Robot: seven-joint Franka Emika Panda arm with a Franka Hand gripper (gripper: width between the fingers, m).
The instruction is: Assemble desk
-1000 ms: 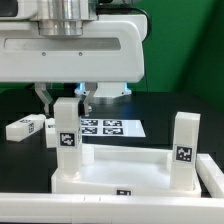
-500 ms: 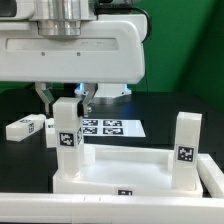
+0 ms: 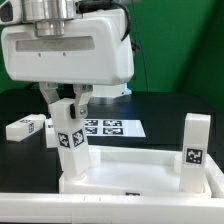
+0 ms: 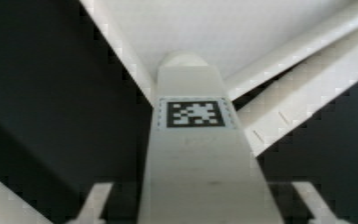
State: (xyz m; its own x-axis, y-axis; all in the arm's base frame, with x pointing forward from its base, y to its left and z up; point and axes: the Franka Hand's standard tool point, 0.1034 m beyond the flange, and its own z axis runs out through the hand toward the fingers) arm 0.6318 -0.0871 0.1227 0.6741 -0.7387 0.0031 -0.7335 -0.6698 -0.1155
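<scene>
The desk's white tabletop [image 3: 130, 160] lies at the front with its raised rim up. One tagged white leg [image 3: 69, 135] stands on its corner toward the exterior view's left and leans slightly. My gripper [image 3: 64, 100] is shut on that leg's top, one finger on each side. In the wrist view the same leg [image 4: 197, 130] runs between the two fingers [image 4: 96, 205] down to the tabletop [image 4: 309, 60]. A second leg [image 3: 197, 140] stands upright on the corner toward the exterior view's right. A third leg [image 3: 25, 127] lies loose on the black table.
The marker board [image 3: 108, 127] lies flat on the black table behind the tabletop. The arm's bulky white body [image 3: 70, 50] fills the upper part of the exterior view, above the held leg.
The gripper's body has turned in the exterior view. The held leg, the tabletop and the far leg have slid toward that view's right. The loose leg and marker board stayed put.
</scene>
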